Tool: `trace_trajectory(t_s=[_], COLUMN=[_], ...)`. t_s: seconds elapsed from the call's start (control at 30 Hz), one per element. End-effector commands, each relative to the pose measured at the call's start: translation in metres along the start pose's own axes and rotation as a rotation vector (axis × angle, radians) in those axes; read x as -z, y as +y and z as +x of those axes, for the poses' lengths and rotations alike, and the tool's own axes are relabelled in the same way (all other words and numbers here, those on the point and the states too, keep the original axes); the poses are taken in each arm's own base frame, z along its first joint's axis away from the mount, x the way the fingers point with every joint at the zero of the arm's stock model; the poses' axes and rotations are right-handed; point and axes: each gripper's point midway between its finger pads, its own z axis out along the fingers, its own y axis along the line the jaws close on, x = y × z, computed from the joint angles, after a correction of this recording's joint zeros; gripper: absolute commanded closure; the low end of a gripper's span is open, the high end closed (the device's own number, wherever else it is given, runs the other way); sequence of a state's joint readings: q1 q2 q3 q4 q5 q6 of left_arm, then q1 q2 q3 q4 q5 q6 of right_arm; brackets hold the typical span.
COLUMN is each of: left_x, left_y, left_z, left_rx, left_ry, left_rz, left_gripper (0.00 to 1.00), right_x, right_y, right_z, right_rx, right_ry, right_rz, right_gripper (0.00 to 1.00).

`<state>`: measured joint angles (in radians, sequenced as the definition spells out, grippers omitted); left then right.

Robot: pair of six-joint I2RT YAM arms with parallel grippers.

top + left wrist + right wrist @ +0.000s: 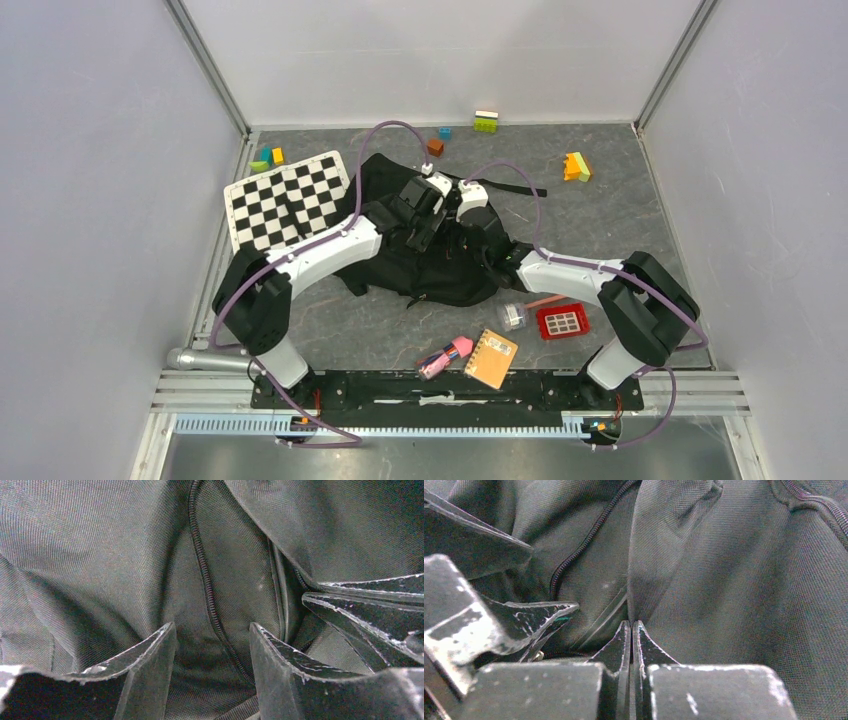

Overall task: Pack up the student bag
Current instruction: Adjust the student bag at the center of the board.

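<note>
Barely started tbh: pinching the big black fabric backpack [440, 280] with the right gripper [631, 625], straddling its zipper [207, 590] with the spread left gripper [211, 626] alongside, yet to pack anything.

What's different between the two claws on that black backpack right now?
The left gripper has its jaws standing apart, while the right gripper has its jaws pressed shut. The left gripper straddles a zipper line on the student bag with nothing clamped. The right gripper seems to pinch a fold of the bag's fabric. Both are black, two-fingered, and down on the bag side by side.
</note>
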<state>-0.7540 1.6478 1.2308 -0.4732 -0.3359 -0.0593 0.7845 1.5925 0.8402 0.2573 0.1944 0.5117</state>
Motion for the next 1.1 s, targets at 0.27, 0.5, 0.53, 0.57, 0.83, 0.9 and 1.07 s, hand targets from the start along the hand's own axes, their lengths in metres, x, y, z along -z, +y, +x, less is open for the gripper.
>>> trace_trajectory(t_s=[0.27, 0.5, 0.53, 0.57, 0.83, 0.9, 1.07], left_x=[-0.005, 0.033, 0.044, 0.053, 0.092, 0.087, 0.080], left_y=[0.034, 0.064, 0.069, 0.074, 0.070, 0.067, 0.060], left_z=[-0.006, -0.039, -0.045, -0.050, -0.067, -0.063, -0.057], left_rx=[-0.023, 0.043, 0.067, 0.063, 0.079, 0.065, 0.071], left_ry=[0.004, -0.180, -0.232, -0.269, -0.407, -0.375, -0.355], left_rz=[-0.196, -0.299, -0.311, -0.317, -0.201, -0.196, -0.154], left_gripper=[0.83, 0.98, 0.98, 0.98, 0.98, 0.98, 0.98], right_x=[0.008, 0.008, 0.008, 0.008, -0.003, -0.003, 0.002], right_y=[-0.001, -0.007, -0.011, -0.014, -0.018, -0.015, 0.006], right_z=[0.016, 0.020, 0.021, 0.020, 0.038, 0.038, 0.004], right_rx=[-0.003, 0.009, 0.022, 0.033, 0.044, 0.039, 0.110], right_ry=[0.048, 0.051, 0.055, 0.054, 0.111, 0.110, 0.055], right_rz=[-0.013, 0.012, 0.029, 0.045, 0.060, 0.041, -0.041], right_gripper=[1.00, 1.00, 1.00, 1.00, 1.00, 1.00, 0.78])
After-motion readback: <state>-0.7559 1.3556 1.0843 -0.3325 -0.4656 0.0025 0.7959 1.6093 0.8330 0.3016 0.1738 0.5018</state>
